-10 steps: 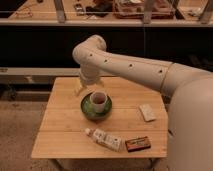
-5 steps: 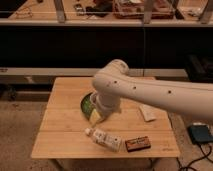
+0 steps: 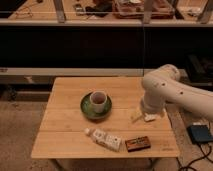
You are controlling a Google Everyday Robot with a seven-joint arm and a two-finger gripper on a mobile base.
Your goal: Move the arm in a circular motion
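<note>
One arm (image 3: 167, 90) has swung rightward, fingers (image 3: 136, 118) now right of the bowl (image 3: 85, 108).

Shows a wooden table (image 3: 62, 137) with a white cup (image 3: 98, 101) standing in a green bowl (image 3: 85, 108) at centre. Near the front edge, adds a white bottle (image 3: 106, 139) lying flat, left of a dark brown packet (image 3: 138, 144). Puts the gripper (image 3: 140, 116) well above the table's right side.
</note>
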